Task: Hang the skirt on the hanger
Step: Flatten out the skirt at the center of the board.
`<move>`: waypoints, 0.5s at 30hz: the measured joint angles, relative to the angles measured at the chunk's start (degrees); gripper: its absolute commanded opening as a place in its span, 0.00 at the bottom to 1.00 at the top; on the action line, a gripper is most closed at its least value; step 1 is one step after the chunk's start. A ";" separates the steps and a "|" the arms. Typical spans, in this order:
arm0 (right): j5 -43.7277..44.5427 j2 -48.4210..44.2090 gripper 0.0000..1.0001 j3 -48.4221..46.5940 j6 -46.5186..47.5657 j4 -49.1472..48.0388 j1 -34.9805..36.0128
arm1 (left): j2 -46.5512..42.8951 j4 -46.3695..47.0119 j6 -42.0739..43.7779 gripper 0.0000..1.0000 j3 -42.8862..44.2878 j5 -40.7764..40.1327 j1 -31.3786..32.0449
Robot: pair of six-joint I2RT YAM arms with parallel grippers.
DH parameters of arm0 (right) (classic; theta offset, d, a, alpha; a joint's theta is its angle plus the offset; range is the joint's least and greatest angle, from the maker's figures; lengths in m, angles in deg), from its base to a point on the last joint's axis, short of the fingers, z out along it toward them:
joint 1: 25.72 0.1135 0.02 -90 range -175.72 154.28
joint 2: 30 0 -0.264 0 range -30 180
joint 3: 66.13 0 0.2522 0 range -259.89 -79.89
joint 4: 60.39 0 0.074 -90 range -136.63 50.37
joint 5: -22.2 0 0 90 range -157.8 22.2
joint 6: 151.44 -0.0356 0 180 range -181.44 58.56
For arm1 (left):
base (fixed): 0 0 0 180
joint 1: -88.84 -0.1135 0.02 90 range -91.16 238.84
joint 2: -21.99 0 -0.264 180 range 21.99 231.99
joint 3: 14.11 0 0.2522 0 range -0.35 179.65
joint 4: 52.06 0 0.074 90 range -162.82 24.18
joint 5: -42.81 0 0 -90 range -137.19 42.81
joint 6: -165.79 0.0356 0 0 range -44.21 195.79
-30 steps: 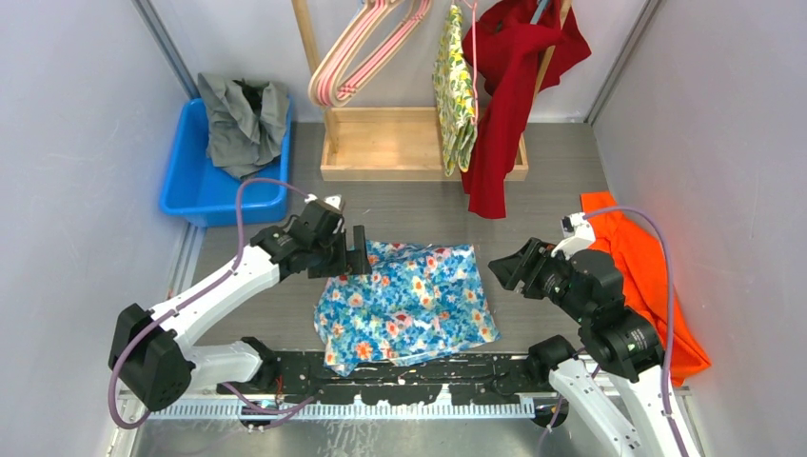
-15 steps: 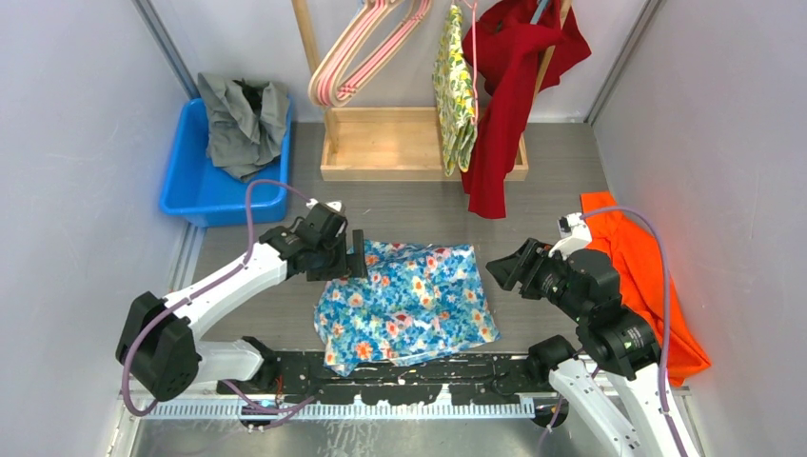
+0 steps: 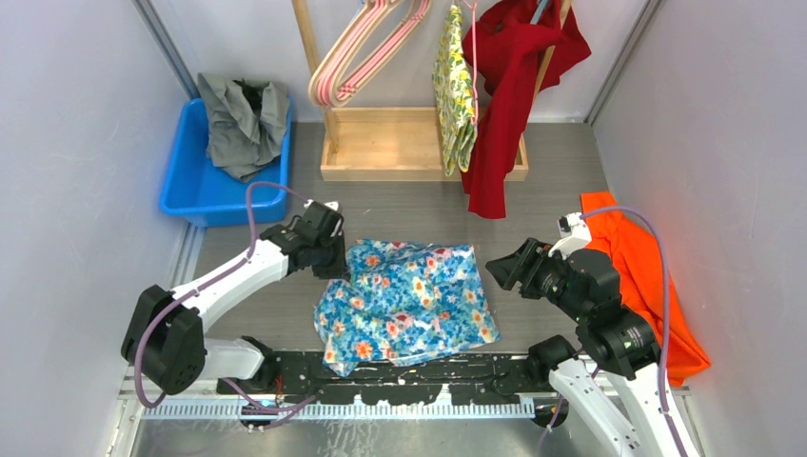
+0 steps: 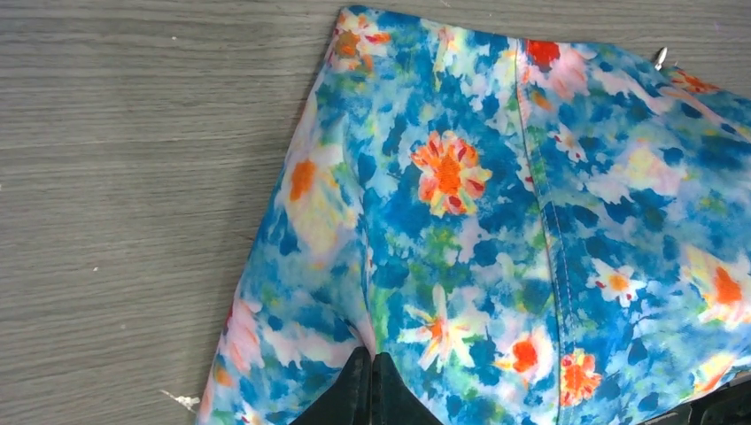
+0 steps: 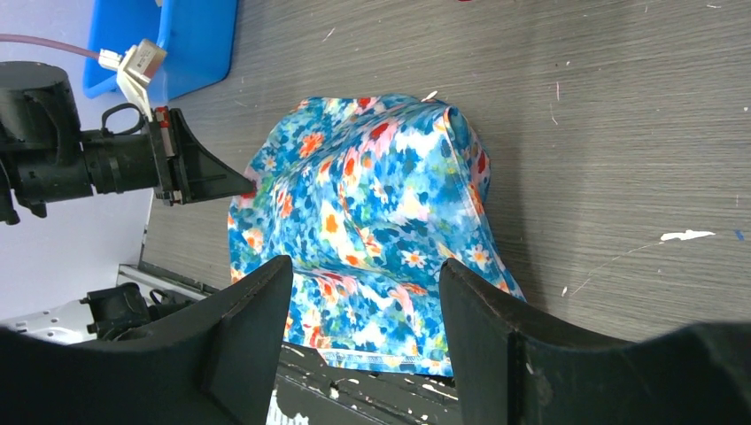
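The left gripper (image 3: 341,262) has just pinched shut on the skirt (image 3: 409,300), at its left edge toward the far corner, so lifting can start. The right gripper (image 3: 500,268) hangs open.

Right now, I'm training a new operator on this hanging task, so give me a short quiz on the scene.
1. True or false: the left hand is shut on an edge of the floral skirt.
2. The right hand is: A open, holding nothing; B gripping the skirt; C holding a hanger.
3. What colour is the bin holding the grey cloth?
Key: 1 true; 2 A; 3 blue.
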 measured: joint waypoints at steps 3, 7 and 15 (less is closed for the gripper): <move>-0.02 0.00 0.67 0.00 0.00 0.00 0.00 | 1.05 0.07 0.04 0.00 0.00 1.31 -0.20; 0.02 0.00 0.67 0.00 0.04 0.02 0.00 | 0.68 0.02 -0.09 0.00 0.15 3.76 -0.20; 0.48 0.66 0.67 -0.20 1.25 0.07 0.00 | -2.95 -1.49 -1.64 0.00 12.61 12.24 0.39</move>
